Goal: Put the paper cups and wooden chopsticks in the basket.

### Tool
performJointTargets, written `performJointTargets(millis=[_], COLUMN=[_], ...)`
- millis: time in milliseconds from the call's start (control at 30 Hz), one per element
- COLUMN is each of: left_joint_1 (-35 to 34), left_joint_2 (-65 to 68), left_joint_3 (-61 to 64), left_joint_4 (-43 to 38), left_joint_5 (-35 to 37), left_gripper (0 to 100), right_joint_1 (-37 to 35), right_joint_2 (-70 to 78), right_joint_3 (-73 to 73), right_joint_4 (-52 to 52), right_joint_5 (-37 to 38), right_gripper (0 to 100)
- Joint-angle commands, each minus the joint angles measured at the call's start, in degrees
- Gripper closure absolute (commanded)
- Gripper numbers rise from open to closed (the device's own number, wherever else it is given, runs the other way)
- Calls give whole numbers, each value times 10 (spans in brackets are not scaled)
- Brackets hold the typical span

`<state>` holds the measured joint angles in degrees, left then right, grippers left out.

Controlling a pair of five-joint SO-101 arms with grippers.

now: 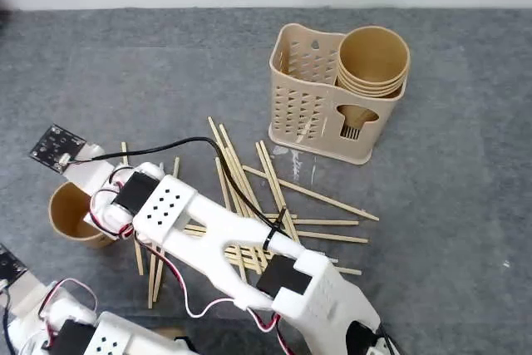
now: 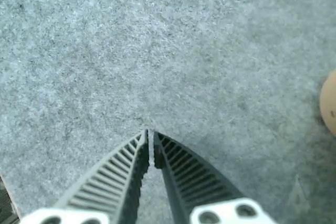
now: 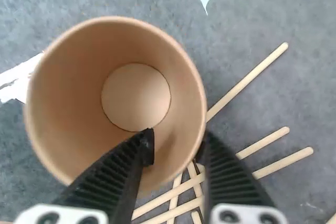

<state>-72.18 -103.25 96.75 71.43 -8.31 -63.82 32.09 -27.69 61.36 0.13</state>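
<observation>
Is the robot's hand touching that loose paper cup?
Cannot tell. In the right wrist view the right hand straddles the wall of the paper cup, one finger inside, one outside, but the outer finger hides where it meets the rim.

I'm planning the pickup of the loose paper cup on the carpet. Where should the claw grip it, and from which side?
Pinch the wall of the paper cup at its rim, coming from above with one finger inside and one outside: it stands upright, mouth open, and looks too wide to span. The right claw straddles the wall that way.
</observation>
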Motion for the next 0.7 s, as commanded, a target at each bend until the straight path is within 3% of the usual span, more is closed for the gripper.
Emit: performJointTargets(millis=[0,500,667], left_joint_1=[-4,-4,-4], left_joint_2=[-9,-8,-8], left_joint_3=[-3,-3,-3], left_joint_4=[-7,-7,-7], left_joint_5=[-4,-4,-4], left_gripper=[985,985,985], right_joint_1=[10,95,138], right_joint_2=[-14,-110,-177], right_joint_3=[-6,-196,-261], right_joint_4=[-1,233,317], right_joint_5=[-1,0,47], right_gripper=[987,990,990])
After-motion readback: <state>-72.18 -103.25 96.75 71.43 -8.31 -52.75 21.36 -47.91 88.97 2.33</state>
